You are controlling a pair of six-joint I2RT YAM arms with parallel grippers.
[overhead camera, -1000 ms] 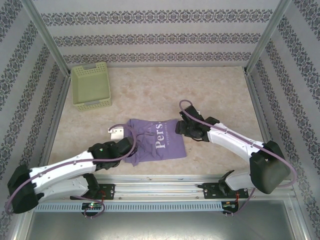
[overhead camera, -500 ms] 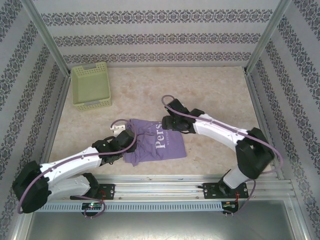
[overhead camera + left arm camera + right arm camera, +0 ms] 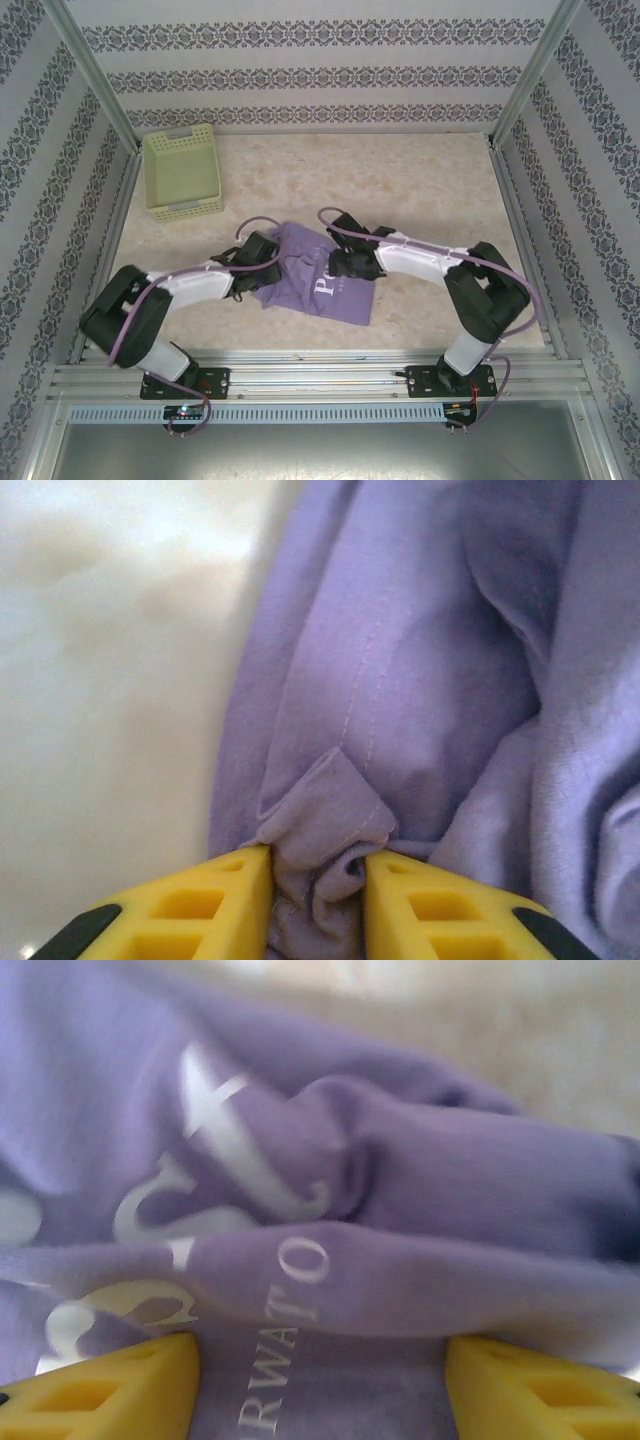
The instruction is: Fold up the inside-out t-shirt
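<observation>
Front-middle of table point(image 3: 420, 190): one shirt point(image 3: 335, 300), lavender, bunched, white lettering face up. It lies well apart from the one green basket point(image 3: 184, 209) at the far left corner.

Left claw point(image 3: 318, 880): narrow, pinching a gathered wad of hem or sleeve edge between its two yellow fingers point(image 3: 200, 915). Stitched seam runs up and away from the pinch. From the top, this claw sits at the shirt's left edge, with cloth spreading to its right.

Right claw point(image 3: 320, 1380): wide apart and low over the printed face. A fold of lettered cloth bulges in the gap. No pinch seen, and the fingers point(image 3: 110, 1380) sit at either side of the fold.

Key relation: both claws are on the same shirt, left at its left margin, right on its upper-middle, fairly near each other. The shirt reads roughly as wide as deep and slightly slanted. Its long axis is hard to call while crumpled, and the lettering runs near-to-far. Most free cloth lies toward the near right, away from both claws. Left arm has the only firm hold, so it is likely the one to pull or lift the edge. Right likely pins or regrasps.

Count: shirt 1, basket 1, arms 2, claws 2.
</observation>
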